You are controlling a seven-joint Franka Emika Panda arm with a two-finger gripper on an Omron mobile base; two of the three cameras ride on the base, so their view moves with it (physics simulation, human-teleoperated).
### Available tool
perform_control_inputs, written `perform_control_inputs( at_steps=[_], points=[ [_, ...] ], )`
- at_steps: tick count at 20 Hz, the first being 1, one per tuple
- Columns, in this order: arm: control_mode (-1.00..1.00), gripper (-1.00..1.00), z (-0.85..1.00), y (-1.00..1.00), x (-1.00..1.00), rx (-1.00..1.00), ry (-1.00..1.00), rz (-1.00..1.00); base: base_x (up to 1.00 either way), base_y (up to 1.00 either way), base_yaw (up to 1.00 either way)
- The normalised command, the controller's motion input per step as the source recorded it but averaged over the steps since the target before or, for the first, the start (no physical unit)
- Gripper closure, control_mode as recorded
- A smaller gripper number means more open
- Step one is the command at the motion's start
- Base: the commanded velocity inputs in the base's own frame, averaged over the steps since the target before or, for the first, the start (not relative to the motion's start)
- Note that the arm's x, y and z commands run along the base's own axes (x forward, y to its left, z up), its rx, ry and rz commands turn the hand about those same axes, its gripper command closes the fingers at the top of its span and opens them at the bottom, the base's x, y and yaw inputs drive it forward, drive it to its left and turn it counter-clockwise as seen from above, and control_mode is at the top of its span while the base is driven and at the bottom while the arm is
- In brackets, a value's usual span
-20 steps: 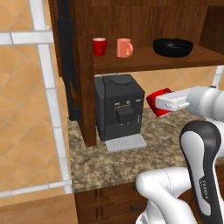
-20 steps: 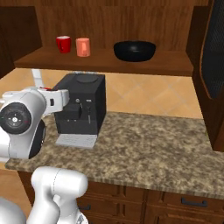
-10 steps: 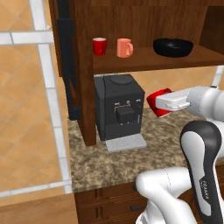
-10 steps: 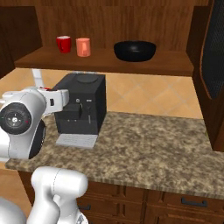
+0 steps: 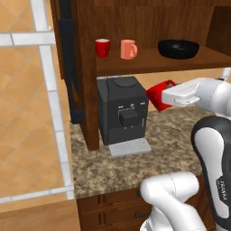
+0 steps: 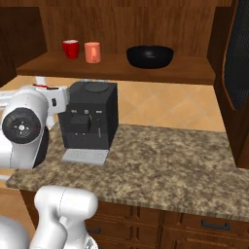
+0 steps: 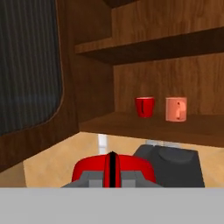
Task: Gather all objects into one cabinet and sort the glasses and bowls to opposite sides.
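Red cup in tool: glossy red cup [image 5: 158, 95] pinched in the tool [image 5: 168, 96], tipped on its side, held above the desk just right of the coffee machine's top.
Tool: white boxy hand with small light grey tips pressed onto the cup's rim [image 7: 113, 168].
Coffee machine: matte black box [image 5: 122, 110] with a pale grey drip tray, standing on the desk under the shelf.
Desk: speckled brown-and-tan stone [image 6: 160, 160] over dark wood drawers.
Cabinet: dark brown wood [image 5: 85, 76], door swung open with a long black bar handle [image 5: 71, 72].
Shelf, left part: second small red cup [image 5: 102, 47], upright; salmon-pink mug [image 5: 128, 49] just beside it, apart, handle to the right.
Shelf, right part: wide, shallow, glossy black bowl [image 5: 178, 48], well apart from the mug.
Wall: orange-tan tiles with pale grout [image 5: 27, 90].
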Motion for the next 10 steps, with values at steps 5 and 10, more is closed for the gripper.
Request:
perform_control_inputs(
  at_steps=[5, 10],
  points=[
    [-1.00, 1.00, 0.54, 0.59, 0.54, 0.02, 0.02, 0.22, 0.00, 0.00, 0.00],
    [-1.00, 1.00, 0.48, 0.49, 0.88, 0.03, 0.02, 0.20, 0.00, 0.00, 0.00]
  ],
)
